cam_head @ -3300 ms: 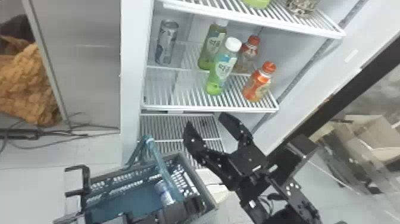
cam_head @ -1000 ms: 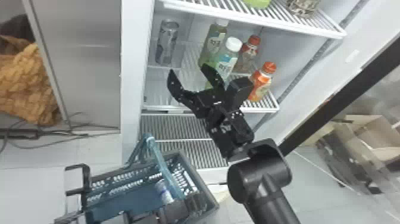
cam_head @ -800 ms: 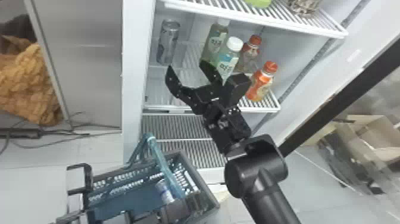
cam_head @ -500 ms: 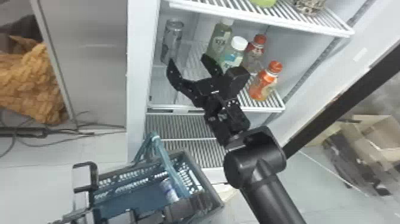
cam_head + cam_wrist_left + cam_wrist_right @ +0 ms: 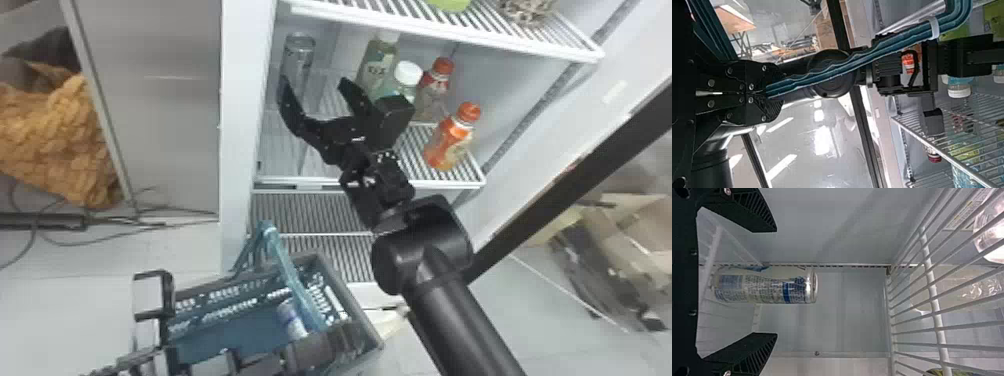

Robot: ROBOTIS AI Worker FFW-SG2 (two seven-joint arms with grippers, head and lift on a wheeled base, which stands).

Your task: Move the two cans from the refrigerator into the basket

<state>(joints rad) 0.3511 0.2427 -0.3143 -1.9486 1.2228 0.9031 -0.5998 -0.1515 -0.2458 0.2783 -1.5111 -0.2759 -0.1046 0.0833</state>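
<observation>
The right gripper (image 5: 315, 82) has its fingers spread wide and grips nothing. Ahead of it, the remaining can (image 5: 766, 290) stands upright on the refrigerator shelf (image 5: 425, 186), to the left of the bottles (image 5: 448, 142). The left gripper (image 5: 774, 93) is closed upon the handle (image 5: 828, 76) of the basket (image 5: 350, 295), in which there lies what seems to be the first can (image 5: 291, 320). So, probably, half of the task is done; grasping, carrying and placing the second are left.

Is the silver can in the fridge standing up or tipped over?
Upright. The silver can stands on the shelf, its top facing up.
</observation>
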